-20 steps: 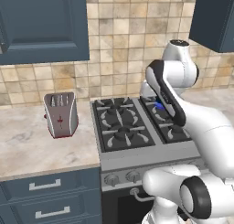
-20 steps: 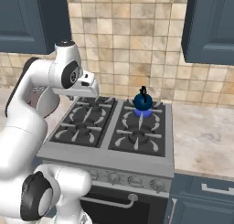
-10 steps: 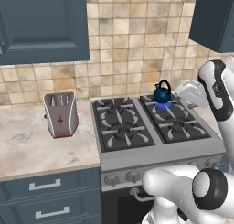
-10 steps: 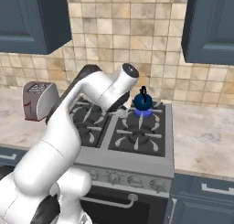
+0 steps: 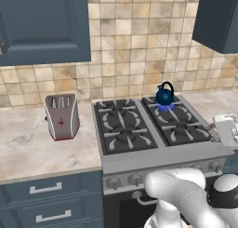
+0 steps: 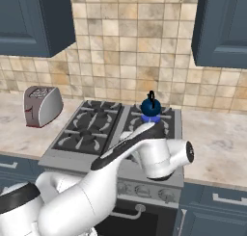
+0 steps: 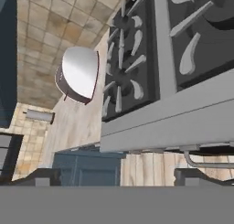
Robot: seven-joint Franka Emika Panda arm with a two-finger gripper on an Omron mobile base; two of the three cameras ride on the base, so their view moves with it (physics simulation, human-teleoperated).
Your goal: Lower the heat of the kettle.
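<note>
The dark-blue kettle (image 5: pixel 165 95) (image 6: pixel 150 106) stands upright on the stove's back right burner, with a blue glow under it. My gripper (image 7: pixel 119 177) is open with nothing between its dark fingertips (image 7: pixel 43 176). It looks sideways along the stove's front edge (image 7: pixel 173 115) from the right end of the stove. The white wrist (image 5: pixel 227 129) hovers at the stove's front right corner, well in front of and to the right of the kettle. Control knobs (image 5: pixel 135 179) (image 6: pixel 166 195) line the stove's front panel, partly hidden by my arm.
A silver toaster (image 5: pixel 61 115) (image 6: pixel 42 105) (image 7: pixel 80 74) sits on the counter left of the stove. The oven handle (image 7: pixel 205 163) runs below the front panel. Blue wall cabinets (image 5: pixel 44 27) hang above, and my forearm (image 6: pixel 140 146) crosses the stove front.
The arm has swung off the stove top to the right and down to the stove's front right corner. The kettle, toaster and base have stayed put.
</note>
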